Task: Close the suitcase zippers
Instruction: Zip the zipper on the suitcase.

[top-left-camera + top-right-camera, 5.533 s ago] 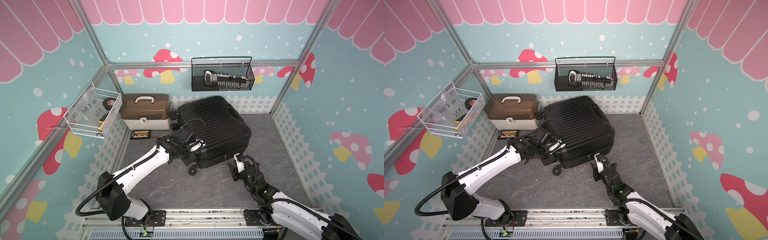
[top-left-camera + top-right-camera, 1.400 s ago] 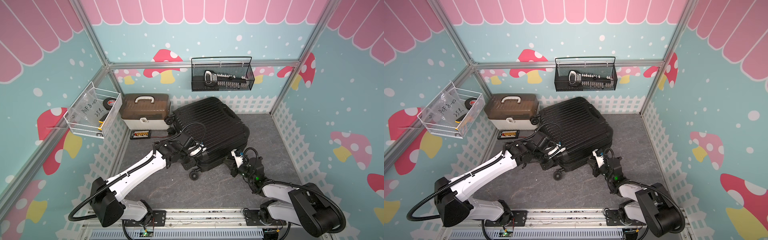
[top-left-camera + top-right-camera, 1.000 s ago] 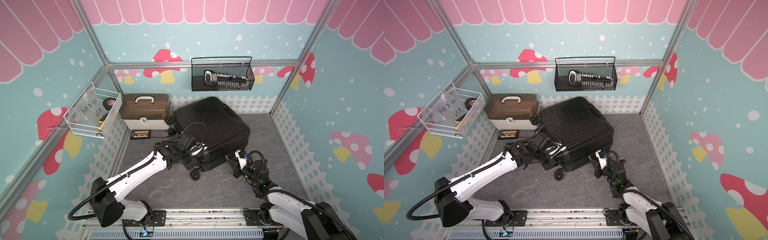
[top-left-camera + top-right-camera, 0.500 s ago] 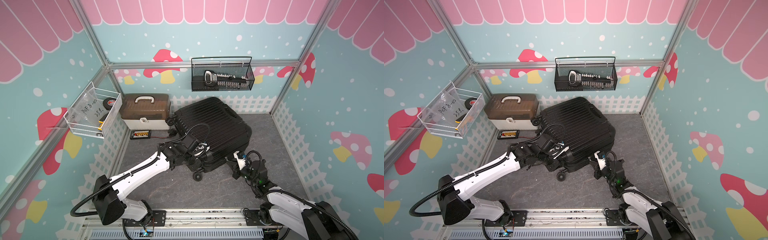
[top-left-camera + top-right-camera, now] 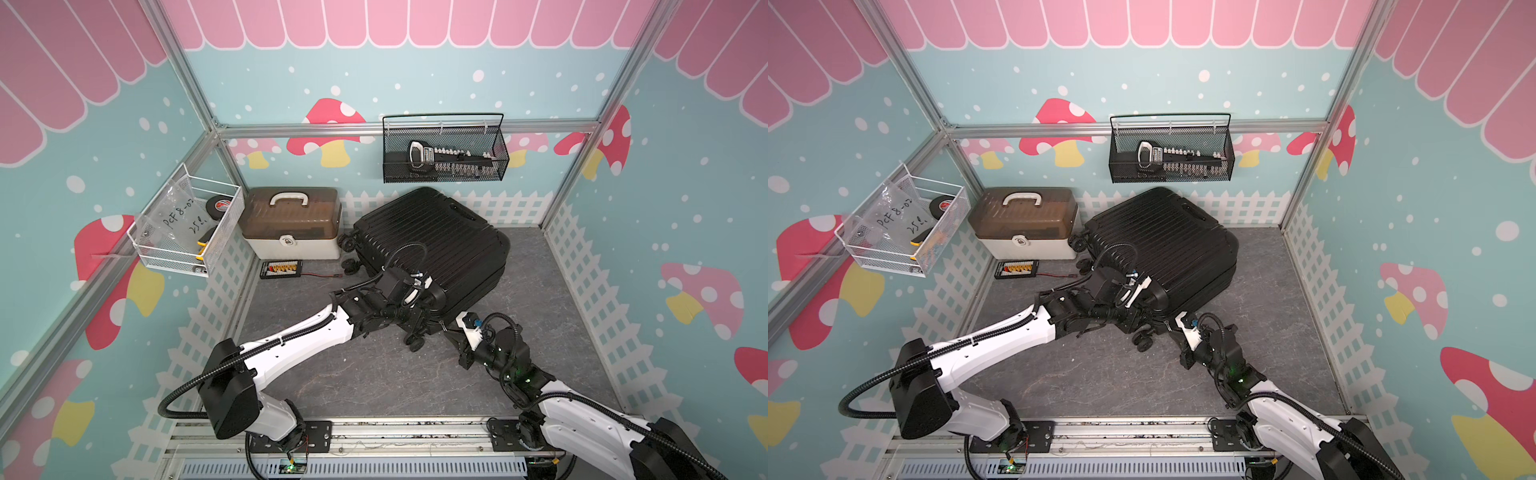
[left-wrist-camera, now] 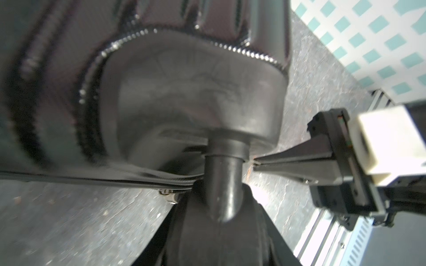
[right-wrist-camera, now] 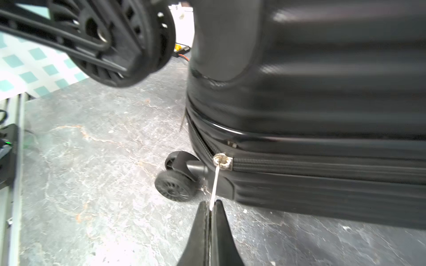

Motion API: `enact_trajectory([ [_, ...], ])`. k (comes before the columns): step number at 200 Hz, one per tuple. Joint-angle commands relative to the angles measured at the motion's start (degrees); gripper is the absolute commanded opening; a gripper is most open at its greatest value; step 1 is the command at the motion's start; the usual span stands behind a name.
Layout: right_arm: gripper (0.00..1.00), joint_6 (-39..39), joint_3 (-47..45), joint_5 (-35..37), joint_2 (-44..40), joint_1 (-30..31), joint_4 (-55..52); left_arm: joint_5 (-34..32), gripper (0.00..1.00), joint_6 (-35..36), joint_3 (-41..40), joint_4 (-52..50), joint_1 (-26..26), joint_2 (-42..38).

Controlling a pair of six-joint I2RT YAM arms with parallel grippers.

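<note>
Top views: high overhead, looking down on the whole scene, nearly identical.
Left wrist: hard up against the suitcase (image 6: 184, 92), facing the right claw (image 6: 253, 164).
Right wrist: low, close, facing the zipper (image 7: 322, 165).

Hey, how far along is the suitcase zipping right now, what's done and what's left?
Done: the suitcase shells are together, and the zip track behind the slider is meshed. In hand: the right pincer is shut on the slider's pull tab, while the left pincer grips a caster wheel. Left: the teeth around the corner ahead are apart.
</note>
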Motion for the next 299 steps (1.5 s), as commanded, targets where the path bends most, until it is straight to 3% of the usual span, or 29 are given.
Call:
enact_trajectory([
  [1, 0.0, -1.03, 0.98, -4.43, -0.36, 2.91, -0.12, -3.58, 0.0, -6.64, 4.51, 19.04, 0.42, 1.56],
  [72, 0.0, -0.2, 0.99, -2.28, 1.54, 4.21, 3.33, -2.92, 0.0, -10.36, 6.35, 24.19, -2.24, 6.35],
  [127, 0.0, 1.08, 0.73, -2.11, 4.05, 4.39, 8.09, 1.46, 0.0, -11.31, 7.8, 26.16, -3.6, 8.64],
  [299, 0.0, 3.25, 0.53, 0.87, 9.73, 4.48, 15.07, 11.8, 0.0, -12.98, 7.42, 28.74, -5.17, 9.5],
])
